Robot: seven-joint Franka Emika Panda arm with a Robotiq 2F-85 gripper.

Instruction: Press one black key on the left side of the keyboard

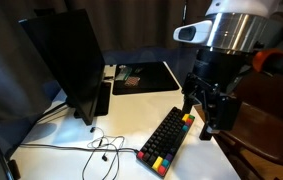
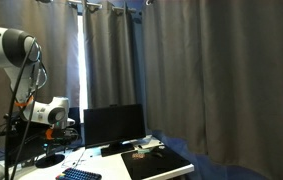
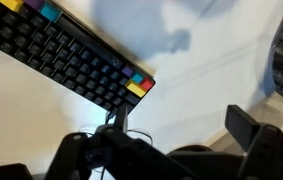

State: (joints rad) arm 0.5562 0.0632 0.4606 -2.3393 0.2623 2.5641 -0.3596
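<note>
Keyboard [image 1: 166,140] — one, a slim rectangular slab of mostly black keys — lies slantwise on the white worktop [image 1: 131,125]. It has small clusters of coloured keys at both ends: red, yellow and green at the near end in an exterior view, red and yellow at the far end. In the wrist view it runs across the upper left, its keys in tidy rows.

One pincer [image 1: 207,115] hangs near that far end, a little to its side. In the wrist view its two dark fingers [image 3: 243,125] stand wide apart and empty.

Two black monitors stand on the worktop. One flat black mat [image 1: 156,72] lies beyond the keyboard, and one thin dark cable [image 1: 101,150] loops loosely over the smooth surface. Grey curtains [image 2: 201,70] hang in soft vertical folds.
</note>
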